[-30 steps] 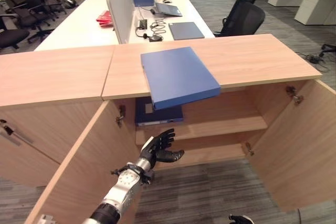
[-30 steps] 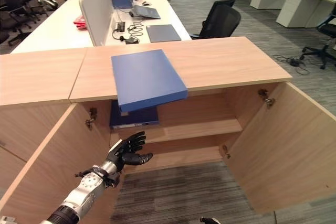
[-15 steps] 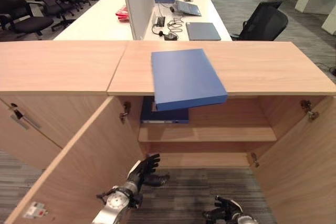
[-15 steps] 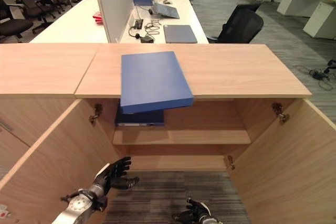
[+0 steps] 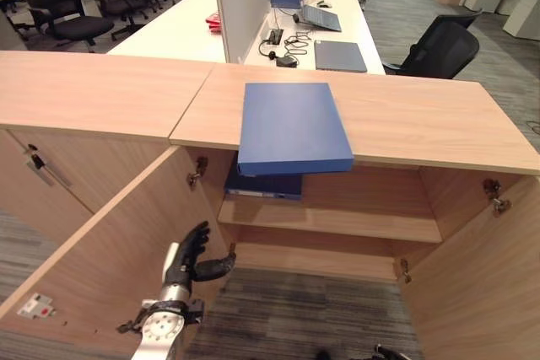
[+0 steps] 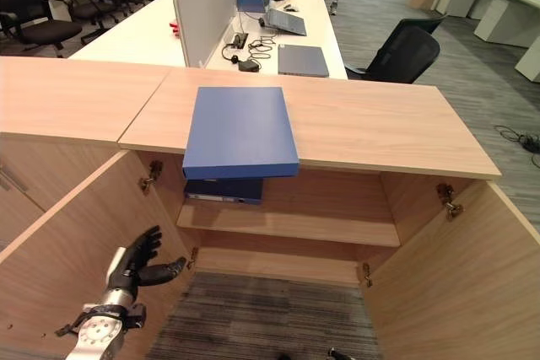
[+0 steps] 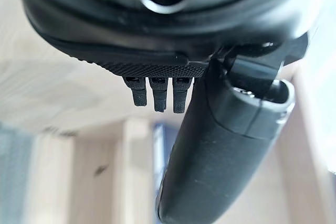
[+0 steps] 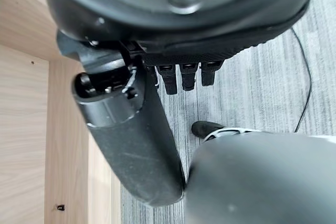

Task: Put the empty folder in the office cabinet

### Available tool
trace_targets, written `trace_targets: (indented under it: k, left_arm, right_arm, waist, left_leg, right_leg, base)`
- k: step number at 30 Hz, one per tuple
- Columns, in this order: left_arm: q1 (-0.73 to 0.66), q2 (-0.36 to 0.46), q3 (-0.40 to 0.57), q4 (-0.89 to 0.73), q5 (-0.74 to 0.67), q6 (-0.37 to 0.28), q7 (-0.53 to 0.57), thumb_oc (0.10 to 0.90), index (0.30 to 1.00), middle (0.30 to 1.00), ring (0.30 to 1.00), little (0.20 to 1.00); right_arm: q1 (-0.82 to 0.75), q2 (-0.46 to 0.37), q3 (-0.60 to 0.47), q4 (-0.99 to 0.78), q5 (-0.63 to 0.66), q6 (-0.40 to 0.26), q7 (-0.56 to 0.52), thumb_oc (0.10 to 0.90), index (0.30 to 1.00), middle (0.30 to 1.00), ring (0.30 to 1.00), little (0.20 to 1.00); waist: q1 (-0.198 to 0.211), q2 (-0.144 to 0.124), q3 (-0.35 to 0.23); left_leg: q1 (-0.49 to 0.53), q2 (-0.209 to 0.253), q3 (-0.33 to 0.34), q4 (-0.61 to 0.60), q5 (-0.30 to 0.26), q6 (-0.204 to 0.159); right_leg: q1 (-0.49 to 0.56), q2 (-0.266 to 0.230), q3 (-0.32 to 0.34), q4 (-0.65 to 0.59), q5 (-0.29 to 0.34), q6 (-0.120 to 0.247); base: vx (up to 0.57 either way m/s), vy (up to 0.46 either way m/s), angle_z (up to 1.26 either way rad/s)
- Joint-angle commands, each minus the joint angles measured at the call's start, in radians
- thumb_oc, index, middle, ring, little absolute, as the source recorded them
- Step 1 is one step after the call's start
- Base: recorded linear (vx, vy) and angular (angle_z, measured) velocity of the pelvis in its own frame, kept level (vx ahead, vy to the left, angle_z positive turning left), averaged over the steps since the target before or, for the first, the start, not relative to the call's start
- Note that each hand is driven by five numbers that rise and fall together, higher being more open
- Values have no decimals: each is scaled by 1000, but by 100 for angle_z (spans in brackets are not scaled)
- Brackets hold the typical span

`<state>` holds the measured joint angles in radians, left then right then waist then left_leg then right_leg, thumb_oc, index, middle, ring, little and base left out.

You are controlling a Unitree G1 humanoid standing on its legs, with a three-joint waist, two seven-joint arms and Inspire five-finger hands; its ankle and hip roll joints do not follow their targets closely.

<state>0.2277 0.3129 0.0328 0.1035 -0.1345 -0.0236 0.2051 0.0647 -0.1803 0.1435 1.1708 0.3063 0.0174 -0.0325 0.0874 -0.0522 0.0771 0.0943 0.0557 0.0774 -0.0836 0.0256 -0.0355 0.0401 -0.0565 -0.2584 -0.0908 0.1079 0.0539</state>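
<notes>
Office w/ wooden cabinet (image 5: pixel 472 250), both doors open. Blue folder (image 5: pixel 292 126) lies flat on cabinet top, front edge overhanging; 2nd folder (image 5: pixel 263 185) on shelf below. Left hand (image 5: pixel 187 260) low by left door, fingers spread, empty. Right hand (image 8: pixel 136 145) fingers relaxed, holding nothing.

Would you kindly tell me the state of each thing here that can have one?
Blue folder: flat on the cabinet top, front edge overhanging.
Wooden office cabinet: both doors open.
Second blue folder: flat on the upper shelf.
Left hand: open, holding nothing.
Right hand: open, holding nothing.
</notes>
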Motion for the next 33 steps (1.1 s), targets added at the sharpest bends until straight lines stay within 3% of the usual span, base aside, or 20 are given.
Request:
trace_targets:
  k: [1,11,18,26,33]
  left_arm:
    - [-157,47,57,-142,84,-175,167,800,900,900,900,900]
    - [-394,136,85,-358,396,-182,305,800,900,900,900,900]
    - [-548,195,47,-448,543,-199,325,800,900,900,900,900]
    - [-645,201,-12,-567,436,-239,243,800,900,900,900,900]
    - [-681,234,-137,-556,215,-266,18,800,900,900,900,900]
  right_arm:
    - [-72,45,46,65,42,-43,-23,800,900,900,900,900]
    - [-129,67,86,148,37,-69,-12,800,900,900,900,900]
    - [-133,68,107,161,14,-74,-7,800,900,900,900,900]
    - [-135,65,115,185,6,-69,8,800,900,900,900,900]
    - [-137,45,107,185,-1,-55,39,800,900,900,900,900]
  waist:
    - [10,2,-22]
    - [13,5,-50]
    - [-1,5,-67]
    - [-9,9,-81]
    - [-21,19,-88]
  left_leg:
    - [-35,-50,49,-4,-6,-5]
    - [-20,-49,41,-4,-17,-22]
    - [-16,-46,41,-4,-25,-29]
    - [-6,-45,44,-4,-33,-28]
    - [-2,-44,42,-4,-36,-26]
  right_leg:
    - [86,-22,-17,4,-98,77]
    - [100,-20,-30,4,-106,77]
    - [104,-17,-34,4,-111,77]
    - [106,-16,-28,4,-113,77]
    - [111,-16,-31,4,-115,76]
  base:
    - [13,-39,5]
    - [12,-4,5]
    - [4,-4,5]
    - [-1,-1,-1]
    - [0,0,0]
